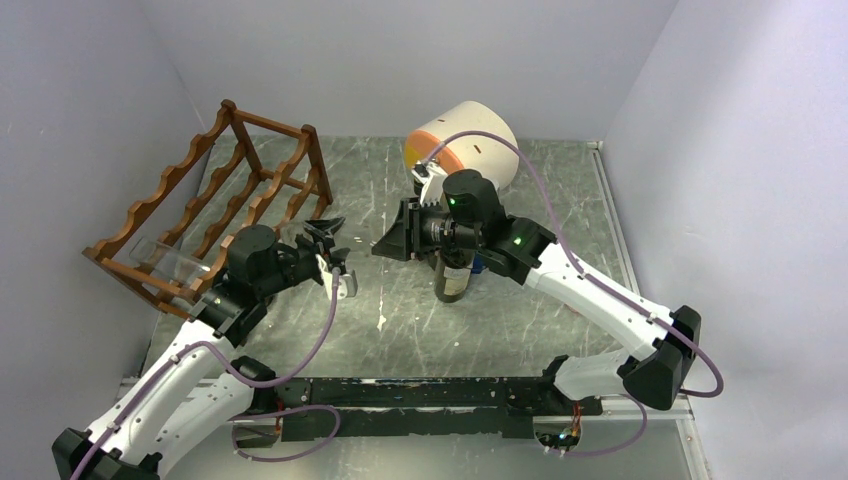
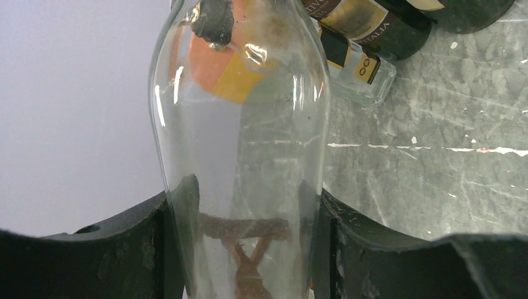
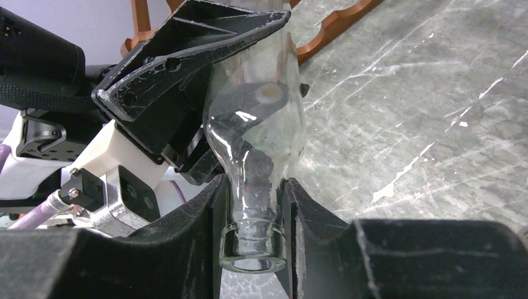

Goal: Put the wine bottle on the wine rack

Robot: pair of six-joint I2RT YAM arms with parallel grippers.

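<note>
Left wrist view first: my left gripper (image 2: 246, 208) has its two black fingers pressed to either side of the wine bottle (image 2: 240, 124). It is clear glass, and its wide body fills the middle of the frame. Dark labelled bottles (image 2: 380, 28) show at the upper right, over the scratched table (image 2: 436, 162).

Over to the right wrist view, the only one that shows the neck. My right gripper (image 3: 254, 199) is clamped on it, fingers touching the glass on both sides just above the lip, the mouth at bottom centre. Higher up the frame, the left gripper's fingers hold the body, so both grips sit in a single picture.

Top view now: the glass nearly vanishes and is hard to trace, but the layout is plain. My two grippers meet nose to nose at centre frame. The bottle is between them, just right of the wine rack (image 1: 268, 120) at the upper left, not on it. A dark bottle (image 1: 453, 282) stands beneath my right wrist, and a white drum (image 1: 470, 135) with an orange end sits at top centre.
</note>
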